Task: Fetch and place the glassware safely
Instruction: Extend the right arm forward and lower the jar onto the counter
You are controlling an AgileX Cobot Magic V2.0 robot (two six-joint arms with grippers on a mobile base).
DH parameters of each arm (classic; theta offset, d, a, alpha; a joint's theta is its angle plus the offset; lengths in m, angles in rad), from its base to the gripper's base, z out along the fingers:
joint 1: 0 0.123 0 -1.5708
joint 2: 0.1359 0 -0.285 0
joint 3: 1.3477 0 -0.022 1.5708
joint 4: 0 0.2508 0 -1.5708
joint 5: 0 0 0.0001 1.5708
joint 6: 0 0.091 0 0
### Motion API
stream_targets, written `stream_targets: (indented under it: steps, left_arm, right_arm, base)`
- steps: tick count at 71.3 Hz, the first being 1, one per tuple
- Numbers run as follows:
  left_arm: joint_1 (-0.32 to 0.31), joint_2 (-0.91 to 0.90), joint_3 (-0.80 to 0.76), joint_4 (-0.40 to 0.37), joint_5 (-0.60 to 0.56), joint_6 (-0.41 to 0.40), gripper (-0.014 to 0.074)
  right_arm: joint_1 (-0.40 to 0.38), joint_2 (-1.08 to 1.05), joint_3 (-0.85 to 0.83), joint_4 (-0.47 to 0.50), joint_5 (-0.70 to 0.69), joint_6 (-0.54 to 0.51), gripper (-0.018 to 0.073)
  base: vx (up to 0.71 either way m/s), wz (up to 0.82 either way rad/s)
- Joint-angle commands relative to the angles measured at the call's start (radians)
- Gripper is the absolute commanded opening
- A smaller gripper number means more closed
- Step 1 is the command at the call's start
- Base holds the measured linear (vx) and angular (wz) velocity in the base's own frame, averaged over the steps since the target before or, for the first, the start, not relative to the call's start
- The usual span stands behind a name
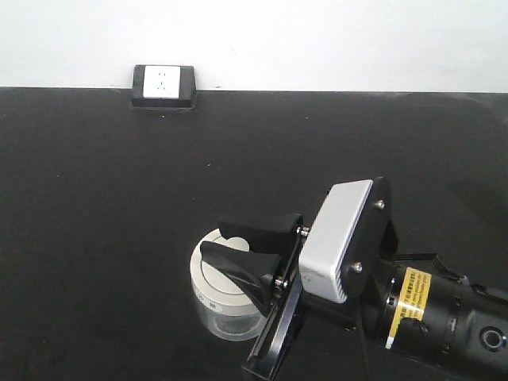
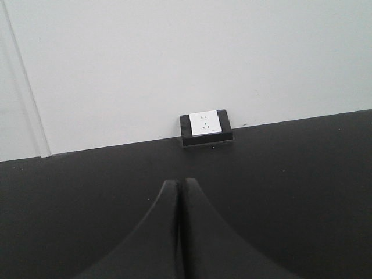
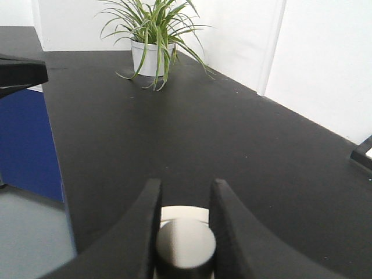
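Held upright above the matte black desk (image 1: 95,206), the small squat clear glass jar (image 1: 225,319) is hanging near the front edge of the front-facing view, just beside the right arm's wrist. Its round cream-white lid (image 1: 208,290) is resting flat on the jar's mouth. The right gripper (image 1: 218,236) is reaching in from the lower right, and its black jaws are lying across the lid, one on each side of the raised centre knob (image 3: 185,247). In the right wrist view the knob is filling the gap between the jaws and seems to be touching both, so they are clamping on it, though that part is blurred.

The left gripper (image 2: 179,183) is showing only in its own wrist view. Its jaws are pressing together tip to tip above the desk, pointing toward a black box with a white socket plate (image 2: 206,125) at the foot of the white wall (image 2: 174,58), well apart from the jar.

A green spiky-leaved plant in a white pot (image 3: 152,52) is standing at the desk's far end in the right wrist view, and a blue panel (image 3: 23,145) is showing below the desk's left edge.
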Motion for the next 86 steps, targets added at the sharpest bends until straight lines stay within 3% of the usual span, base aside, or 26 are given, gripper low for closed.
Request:
stream_targets:
  steps: [1, 8, 16, 37, 53, 64, 86]
  left_arm:
    - [-0.002, 0.009, -0.024, -0.005, -0.067, -0.007, -0.0007]
    - [-0.002, 0.009, -0.024, -0.005, -0.067, -0.007, -0.0007]
    - [-0.002, 0.009, -0.024, -0.005, -0.067, -0.007, -0.0007]
    - [-0.002, 0.009, -0.024, -0.005, -0.067, -0.007, -0.0007]
    - [-0.002, 0.009, -0.024, -0.005, -0.067, -0.007, -0.0007]
    - [-0.002, 0.009, -0.024, -0.005, -0.067, -0.007, -0.0007]
    - [-0.002, 0.009, -0.024, -0.005, -0.067, -0.007, -0.0007]
  right_arm:
    - [-0.003, -0.02, -0.035, 0.069, -0.066, -0.057, 0.0]
    - [-0.019, -0.002, -0.035, 0.14, -0.059, -0.09, 0.0]
    - [-0.074, 0.027, -0.035, 0.153, -0.067, -0.09, 0.0]
    - [-0.304, 0.133, -0.037, 0.15, -0.236, -0.088, 0.0]
    - [-0.46, 0.276, -0.131, 0.008, -0.377, -0.027, 0.0]
    - [-0.511, 0.39, -0.243, -0.067, -0.451, 0.02, 0.0]
    - [-0.511, 0.651, -0.437, -0.066, -0.508, -0.018, 0.0]
  base:
    - [0.0, 0.0]
    - [0.0, 0.0]
    - [0.0, 0.0]
    - [0.0, 0.0]
    - [0.0, 0.0]
    - [0.0, 0.0]
    - [0.0, 0.0]
